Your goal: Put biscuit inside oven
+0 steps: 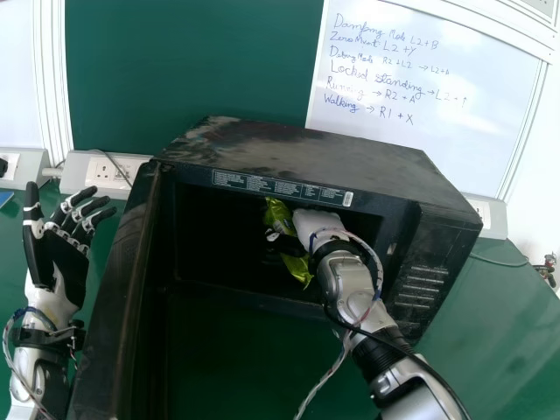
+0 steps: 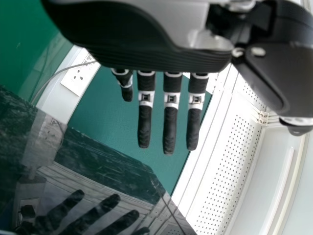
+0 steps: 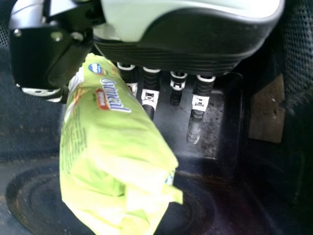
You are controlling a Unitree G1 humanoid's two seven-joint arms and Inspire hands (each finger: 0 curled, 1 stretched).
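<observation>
"Packet location and hand state, for the record?"

"Biscuit packet [image 3: 115, 142] is inside the oven [image 1: 297, 157], about midway between left and right of the opening. Right hand [image 1: 313, 224] is in there too, grasping it between thumb and fingers. Left hand [image 1: 66, 258] idle at the far left, fingers extended, beyond the open door [image 1: 114, 306]."

"Step in hand?"

"Placing, I judge; the release is what remains, then the withdrawal."

"Is the packet resting on the oven floor [image 3: 32, 196]?"

"Cannot tell. Method: lower gently until the floor takes the weight, and only then loosen. Film wrapper looks soft and crinkled; extra squeeze would probably crush the biscuits."

"Release notes?"

"Ease the thumb off first, fingers after, slowly. Loose wrapper could cling to a fingertip and ride out with the hand. Check that the packet lies free before moving the arm."

"Exit path?"

"Straight back toward the near side, wrist level. Margin to the right edge of the opening seems modest; likewise keep the cables on the forearm off the rim."
</observation>
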